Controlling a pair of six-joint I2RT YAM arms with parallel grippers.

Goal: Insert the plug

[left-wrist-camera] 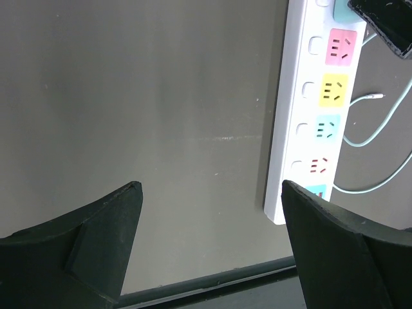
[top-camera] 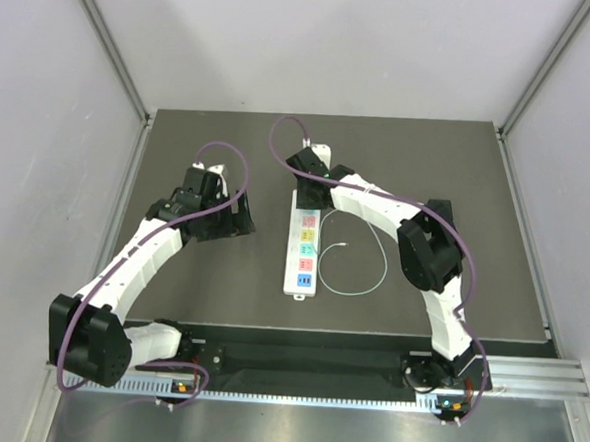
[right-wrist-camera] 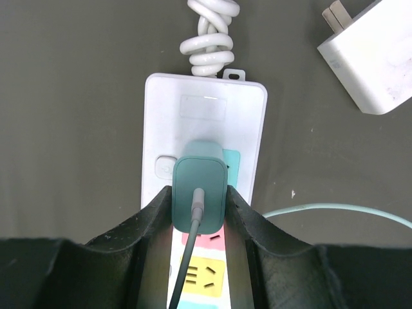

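Note:
The teal-green plug [right-wrist-camera: 200, 192] sits on the teal top socket of the white power strip [right-wrist-camera: 201, 122], its cable running down between my fingers. My right gripper [right-wrist-camera: 198, 205] is shut on the plug, one finger on each side. In the top view the right gripper [top-camera: 313, 170] is over the far end of the strip [top-camera: 304, 254], and the plug is hidden under it. The thin cable [top-camera: 357, 275] loops on the table to the right. My left gripper [left-wrist-camera: 209, 193] is open and empty, left of the strip's middle; it also shows in the top view [top-camera: 237, 217].
A small white square block with metal prongs [right-wrist-camera: 368, 59] lies right of the strip's far end. The strip's thick white cord [right-wrist-camera: 209, 38] coils beyond it. Grey walls enclose the table on three sides; a black rail [left-wrist-camera: 212, 283] runs along the near edge.

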